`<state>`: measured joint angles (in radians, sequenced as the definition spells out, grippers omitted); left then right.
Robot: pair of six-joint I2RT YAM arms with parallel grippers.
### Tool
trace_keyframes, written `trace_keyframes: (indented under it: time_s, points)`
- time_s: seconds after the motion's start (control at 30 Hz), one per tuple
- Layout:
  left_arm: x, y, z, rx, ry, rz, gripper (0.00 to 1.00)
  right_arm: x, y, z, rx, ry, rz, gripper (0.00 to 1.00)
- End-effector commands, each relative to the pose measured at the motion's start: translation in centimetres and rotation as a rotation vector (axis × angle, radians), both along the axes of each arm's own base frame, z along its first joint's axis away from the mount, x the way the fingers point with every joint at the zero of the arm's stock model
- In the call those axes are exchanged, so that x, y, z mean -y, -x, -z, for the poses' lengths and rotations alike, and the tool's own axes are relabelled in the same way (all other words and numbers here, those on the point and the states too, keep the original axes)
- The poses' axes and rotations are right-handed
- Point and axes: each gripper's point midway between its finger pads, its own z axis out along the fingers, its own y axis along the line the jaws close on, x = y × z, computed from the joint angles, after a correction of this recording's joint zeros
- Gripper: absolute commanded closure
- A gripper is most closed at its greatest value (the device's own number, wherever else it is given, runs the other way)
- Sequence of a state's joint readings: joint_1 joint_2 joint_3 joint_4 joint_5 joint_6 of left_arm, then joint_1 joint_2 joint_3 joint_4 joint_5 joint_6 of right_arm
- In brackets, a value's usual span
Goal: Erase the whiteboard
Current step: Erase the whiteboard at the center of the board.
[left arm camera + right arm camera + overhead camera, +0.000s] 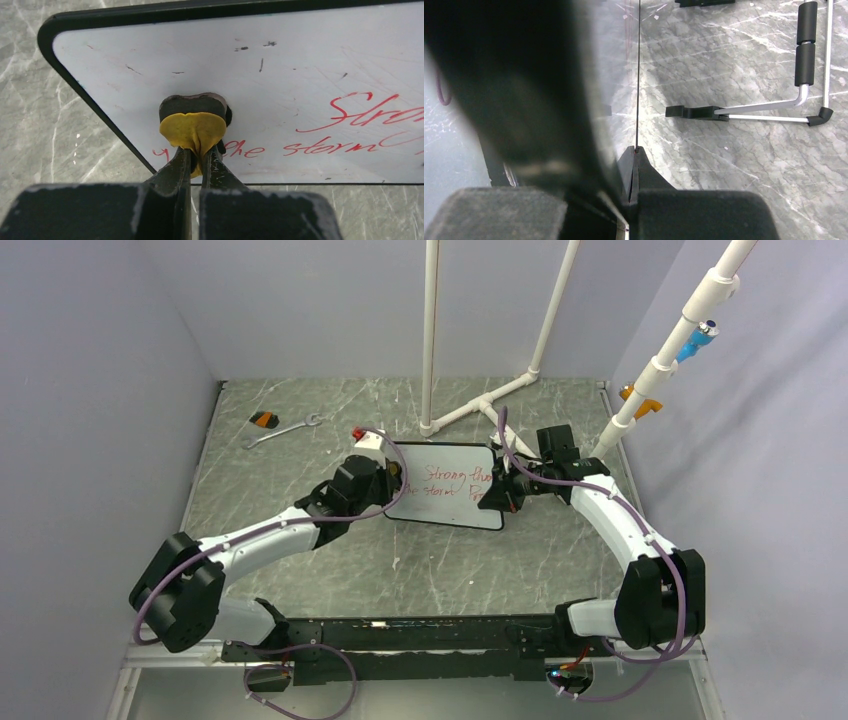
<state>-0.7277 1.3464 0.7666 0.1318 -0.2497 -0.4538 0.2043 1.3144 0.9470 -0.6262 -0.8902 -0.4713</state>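
Observation:
The whiteboard [452, 504] stands near the table's middle, black-framed, with red handwriting across it. My left gripper [393, 481] is at its left part, shut on a yellow eraser [192, 131] whose dark felt face [192, 103] lies against the white surface [300, 65], just above the red words. The left corner of the board around the eraser has red writing and small dark marks. My right gripper [501, 491] is shut on the board's right edge. In the right wrist view the board shows edge-on as a thin dark line [638, 90] pinched between the fingertips [636, 151].
Black wire stand feet [696, 112] rest on the marbled table behind the board. A wrench [284, 430] and a small orange-black object [264, 420] lie at the back left. White pipes [431, 340] rise behind the board. A slanted pipe with an orange clip [645, 403] stands at the right.

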Motion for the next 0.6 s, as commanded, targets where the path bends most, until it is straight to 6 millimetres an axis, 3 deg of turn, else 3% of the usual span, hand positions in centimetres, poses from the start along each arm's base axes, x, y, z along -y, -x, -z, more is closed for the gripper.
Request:
trace_keyframes:
  time_s: [0.0,0.1,0.2,0.47,0.57]
  points:
    - [4.9,1.6,-4.6,0.123,0.156,0.246,1.0,-0.4,3.1,0.6,-0.051,0.004,-0.086,1.0]
    - [7.3,3.3,-6.0,0.16,0.191,0.349,1.0,-0.4,3.0,0.8,-0.06,0.009,-0.087,1.0]
    - [7.1,3.2,-6.0,0.169,0.196,0.318,1.0,-0.4,3.1,0.8,-0.06,0.007,-0.092,1.0]
    - [-0.2,0.3,-3.3,0.134,0.157,0.012,1.0,-0.3,3.0,0.7,-0.053,0.004,-0.088,1.0]
    - [-1.4,-0.1,-2.6,0.125,0.168,-0.022,1.0,-0.3,3.1,0.7,-0.053,0.003,-0.088,1.0]
